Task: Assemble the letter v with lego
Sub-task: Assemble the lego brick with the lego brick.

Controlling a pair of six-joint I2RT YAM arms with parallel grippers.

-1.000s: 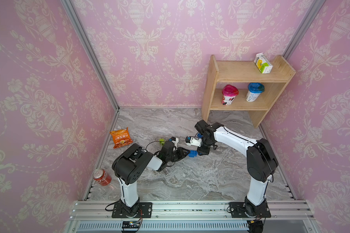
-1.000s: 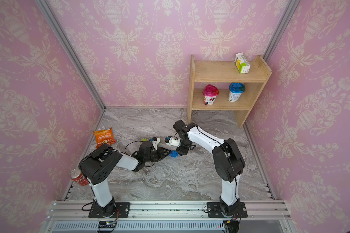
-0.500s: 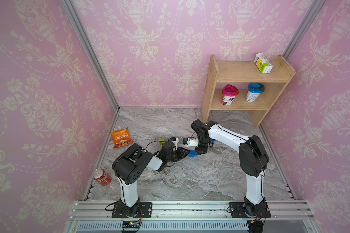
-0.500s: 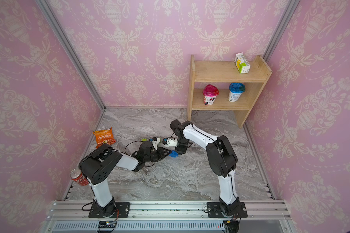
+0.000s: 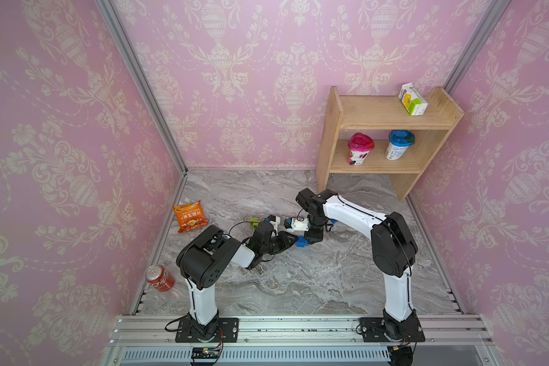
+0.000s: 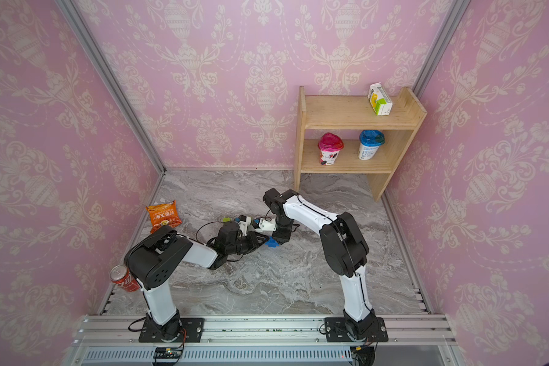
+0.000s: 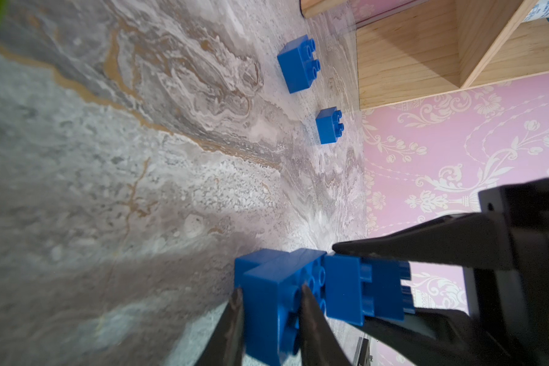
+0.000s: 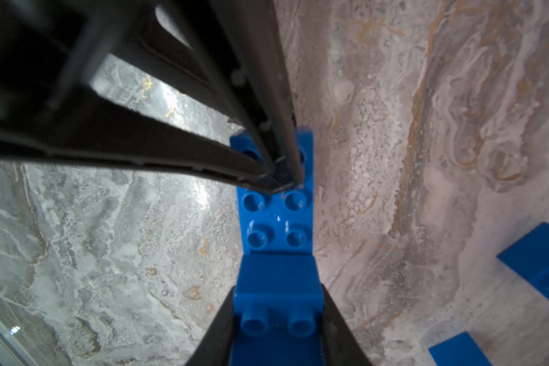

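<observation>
A long blue lego brick [image 8: 276,215] is held studs-up just above the marble floor [image 5: 298,285] between the two arms. My left gripper [image 7: 271,290] is shut on one end of it, fingers [image 8: 279,171] pinching its studded top and its underside. A smaller blue lego brick [image 8: 278,279] is clamped in my right gripper [image 8: 278,288], which is shut on it. That brick sits against the long brick's other end. In both top views the blue pieces [image 5: 300,241] [image 6: 270,242] show between the two gripper tips. The lime green lego brick [image 5: 253,221] lies behind the left wrist.
Two loose blue bricks [image 7: 298,63] [image 7: 329,125] lie toward the wooden shelf [image 5: 377,126], which holds two cups and a carton. An orange snack bag [image 5: 189,217] and a red can [image 5: 159,279] are at the left wall.
The right arm's elbow has swung left and its gripper has shifted slightly toward the left gripper. The left arm has stayed put.
</observation>
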